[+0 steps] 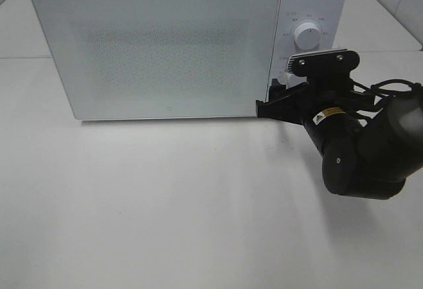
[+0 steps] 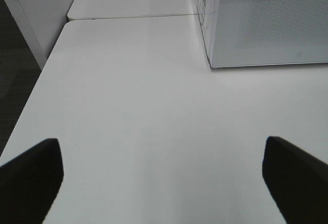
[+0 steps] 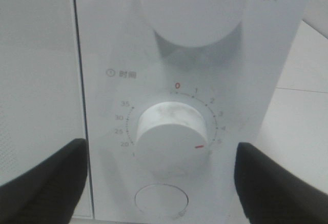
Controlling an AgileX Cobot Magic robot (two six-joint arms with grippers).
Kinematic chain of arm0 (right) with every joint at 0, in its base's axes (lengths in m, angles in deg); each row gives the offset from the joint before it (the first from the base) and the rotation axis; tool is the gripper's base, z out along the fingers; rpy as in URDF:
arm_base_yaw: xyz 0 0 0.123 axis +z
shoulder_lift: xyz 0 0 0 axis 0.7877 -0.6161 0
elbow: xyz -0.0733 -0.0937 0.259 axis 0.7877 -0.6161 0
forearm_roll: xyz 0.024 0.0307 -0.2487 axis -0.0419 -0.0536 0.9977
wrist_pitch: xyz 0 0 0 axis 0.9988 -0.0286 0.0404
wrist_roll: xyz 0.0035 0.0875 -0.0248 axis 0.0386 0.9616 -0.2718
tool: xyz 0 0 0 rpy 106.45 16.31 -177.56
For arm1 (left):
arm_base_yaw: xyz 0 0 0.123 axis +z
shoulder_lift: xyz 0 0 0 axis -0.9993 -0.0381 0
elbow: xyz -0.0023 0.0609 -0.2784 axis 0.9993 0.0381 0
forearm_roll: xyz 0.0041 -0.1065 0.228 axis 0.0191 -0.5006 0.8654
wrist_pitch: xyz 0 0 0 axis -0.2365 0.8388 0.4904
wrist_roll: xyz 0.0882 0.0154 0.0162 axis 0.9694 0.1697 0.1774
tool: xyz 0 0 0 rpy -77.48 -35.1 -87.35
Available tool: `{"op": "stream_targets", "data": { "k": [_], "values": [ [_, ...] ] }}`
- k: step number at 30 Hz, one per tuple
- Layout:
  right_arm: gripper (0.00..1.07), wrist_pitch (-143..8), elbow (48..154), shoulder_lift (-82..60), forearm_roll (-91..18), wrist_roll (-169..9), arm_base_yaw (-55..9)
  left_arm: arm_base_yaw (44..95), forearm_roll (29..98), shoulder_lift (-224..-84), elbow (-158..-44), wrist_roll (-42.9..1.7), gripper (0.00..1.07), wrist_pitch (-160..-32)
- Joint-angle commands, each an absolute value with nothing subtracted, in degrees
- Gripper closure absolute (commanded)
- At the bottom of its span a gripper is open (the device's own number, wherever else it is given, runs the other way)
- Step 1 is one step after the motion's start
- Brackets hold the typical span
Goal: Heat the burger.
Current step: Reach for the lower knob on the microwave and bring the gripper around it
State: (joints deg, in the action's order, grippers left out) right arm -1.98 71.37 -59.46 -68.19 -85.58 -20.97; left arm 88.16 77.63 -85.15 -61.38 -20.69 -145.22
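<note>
One microwave (image 1: 158, 51) stands on the white surface (image 1: 165, 203) with its door (image 1: 155, 54) shut. The burger shows in no view, and the dotted door front lets nothing inside be made out, so I cannot tell where it is.

The control panel carries two round white knobs and one round button. The upper knob (image 1: 307, 34) is in plain sight from the high camera. The right wrist view shows the lower knob (image 3: 171, 131) ringed by a numbered scale; its red mark sits away from the red 0, past the 4. The button (image 3: 161, 201) lies just beside that knob, on the side away from the upper one.

There are two end effectors. The right end effector (image 3: 161, 183) is spread wide and holds nothing. Its two black fingers (image 3: 46, 180) flank the lower knob without touching it, and in the high view it sits close in front of the panel at the microwave's right front corner. The left end effector (image 2: 164, 183) is also spread wide and empty, over bare surface, with the microwave's left front corner well ahead of it. It does not appear in the high view.
</note>
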Motion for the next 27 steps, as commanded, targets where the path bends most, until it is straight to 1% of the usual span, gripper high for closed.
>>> {"op": "stream_targets", "data": {
  "k": [1, 8, 15, 27],
  "values": [
    [0.31, 4.49, 73.61, -60.55, -67.50, -86.27, -21.15, 88.21, 77.69, -84.29, -61.38, -20.92, 0.09, -144.36],
    [0.31, 5.24, 74.12, -60.60, -67.50, -86.38, -21.32, 88.21, 77.69, -84.29, -61.38, -20.92, 0.09, -144.36],
    [0.31, 4.78, 74.58, -60.60, -64.98, -86.38, -23.90, 88.21, 77.69, -84.29, -61.38, -20.92, 0.09, -144.36],
    [0.33, 4.49, 74.81, -61.29, -64.53, -85.92, -24.01, 88.21, 77.81, -84.29, -61.38, -20.92, 0.09, -144.36]
  ]
}}
